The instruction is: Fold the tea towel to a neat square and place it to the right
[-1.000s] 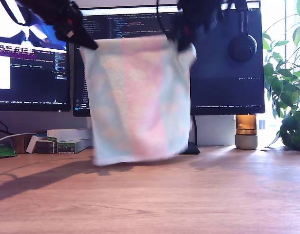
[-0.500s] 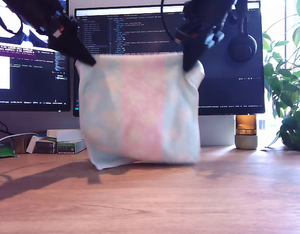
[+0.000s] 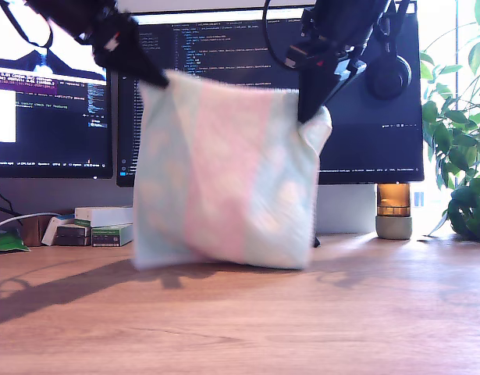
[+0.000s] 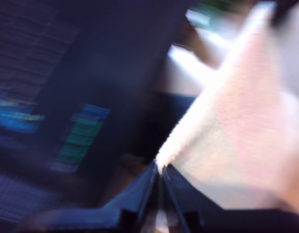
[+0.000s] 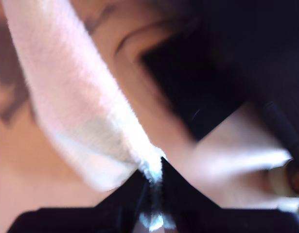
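The tea towel, white terry with pale pink and mint bands, hangs as a sheet in front of the monitors. Its lower edge is just above the wooden desk. My first gripper is shut on the towel's top corner on the exterior view's left. My second gripper is shut on the top corner on that view's right and sits lower, so the top edge slopes. In the first wrist view, the towel runs out from the closed first gripper. The second wrist view shows the towel pinched in the second gripper.
Two monitors stand right behind the towel, with headphones on one. A small lamp and a leafy plant are at the exterior view's right. Boxes and cables sit at its left.
Both grippers shifted toward the exterior view's right, and the second gripper dropped lower. The towel shifted with them and its hanging lower edge swung along above the desk.
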{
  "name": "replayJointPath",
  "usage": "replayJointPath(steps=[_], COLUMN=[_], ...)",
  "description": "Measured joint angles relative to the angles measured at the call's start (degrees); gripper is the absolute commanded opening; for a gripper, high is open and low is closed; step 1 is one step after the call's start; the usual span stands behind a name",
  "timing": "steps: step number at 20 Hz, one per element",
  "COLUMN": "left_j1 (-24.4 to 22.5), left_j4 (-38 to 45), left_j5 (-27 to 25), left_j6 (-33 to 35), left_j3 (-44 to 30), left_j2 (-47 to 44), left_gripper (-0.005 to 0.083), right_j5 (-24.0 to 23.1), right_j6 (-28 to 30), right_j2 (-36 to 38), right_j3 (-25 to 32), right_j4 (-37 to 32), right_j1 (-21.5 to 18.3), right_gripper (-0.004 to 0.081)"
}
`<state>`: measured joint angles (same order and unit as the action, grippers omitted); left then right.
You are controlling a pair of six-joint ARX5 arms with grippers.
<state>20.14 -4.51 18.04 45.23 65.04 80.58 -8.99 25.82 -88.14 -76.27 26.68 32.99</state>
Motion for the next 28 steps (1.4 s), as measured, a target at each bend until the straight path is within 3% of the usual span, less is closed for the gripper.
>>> replayJointPath(steps=[3, 8, 12, 16, 23, 28], left_j1=[-1.5, -0.3, 1.3, 1.9, 5.6, 11.3], left_j4=[3.7, -10.1, -16.3, -27.4, -38.8, -40.9], left_j5=[-0.1, 3.6, 4.8, 10.5, 9.7, 8.3], left_j6=[-0.7, -3.3, -4.1, -7.4, -13.0, -17.7], left_j3=[0.1, 0.1, 0.1, 0.3, 0.1, -4.5], left_j2=[4.8, 7.4, 3.4, 0.0, 0.7, 0.7], left_gripper=[-0.0024, -0.0024, -0.0024, -0.0024, -0.0023, -0.0023], right_j5=[0.0, 1.0, 4.6, 8.4, 15.1, 16.1], right_j6=[-0.4, -0.3, -0.3, -0.6, -4.9, -6.8], right_j2=[0.0, 0.0, 0.0, 0.0, 0.0, 0.0], right_j3=[0.0, 0.0, 0.0, 0.0, 0.2, 8.9], right_j4=[-1.1, 4.1, 11.2, 16.7, 23.7, 27.6], right_j1=[0.4, 0.1, -0.7, -1.0, -1.0, 2.8], right_gripper=[-0.0013, -0.0013, -0.0013, -0.0013, -0.0013, -0.0013])
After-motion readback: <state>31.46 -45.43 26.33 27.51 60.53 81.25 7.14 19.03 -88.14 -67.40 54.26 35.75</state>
